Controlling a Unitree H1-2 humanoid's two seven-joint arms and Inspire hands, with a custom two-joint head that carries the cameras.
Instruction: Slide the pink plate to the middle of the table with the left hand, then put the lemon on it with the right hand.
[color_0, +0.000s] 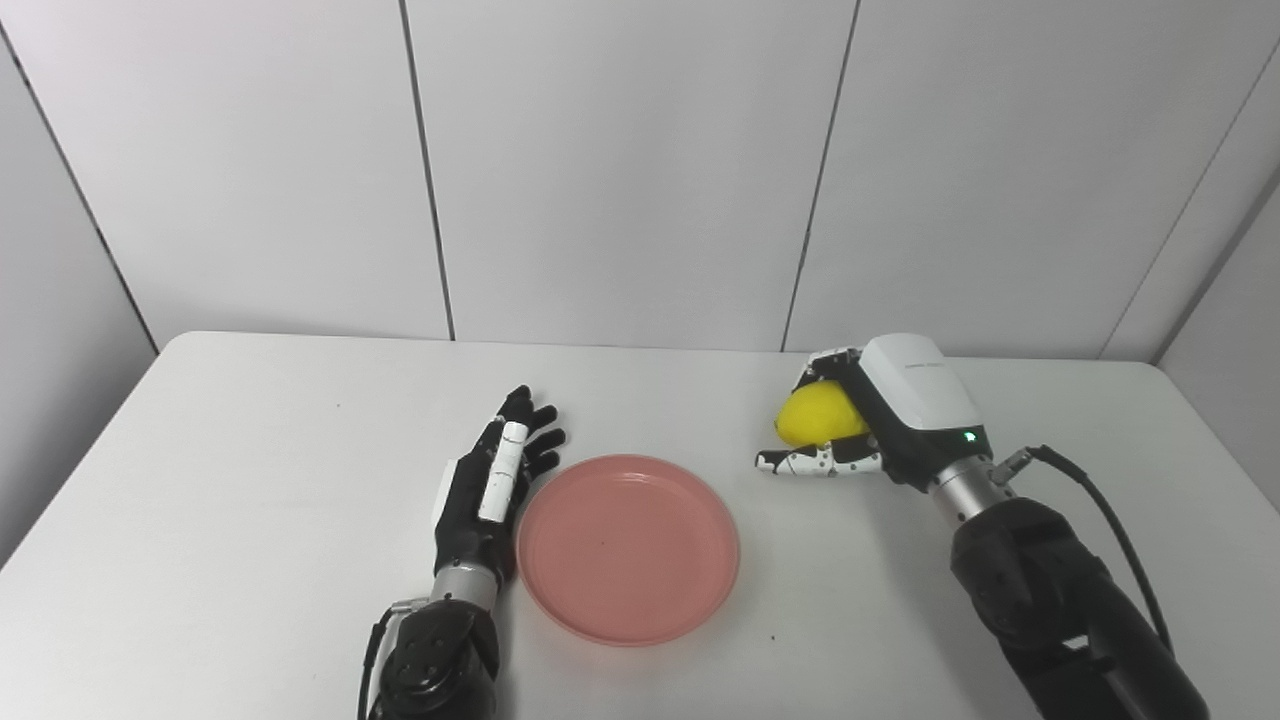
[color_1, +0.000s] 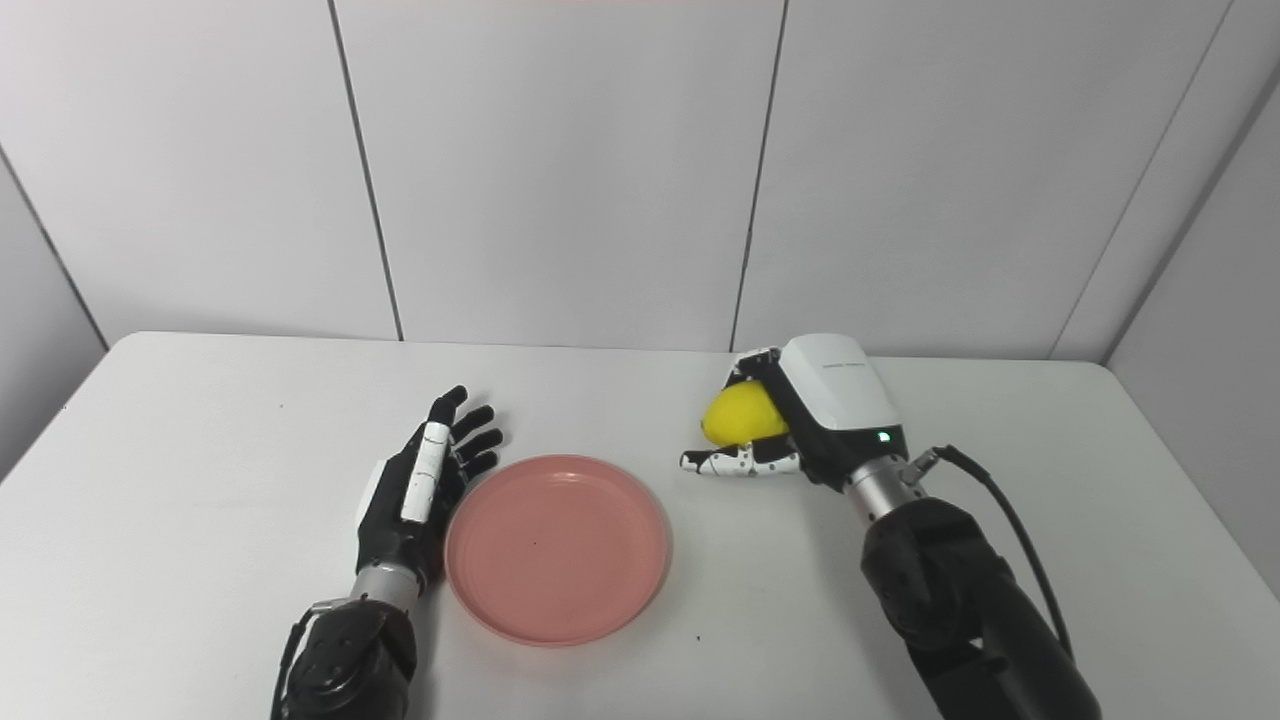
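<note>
Plate: pink, round, shallow, smooth; mid-table.
Lemon: yellow, oval, right of plate, in right hand's grasp.
Right hand: white shell, fingers curled around lemon.
Left hand: black, flat, fingers spread, holding nothing, against plate's left rim.
Views: same content.

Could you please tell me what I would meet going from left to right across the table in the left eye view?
Left hand, open and flat beside the plate → pink plate → lemon → right hand, shut on the lemon.
</note>
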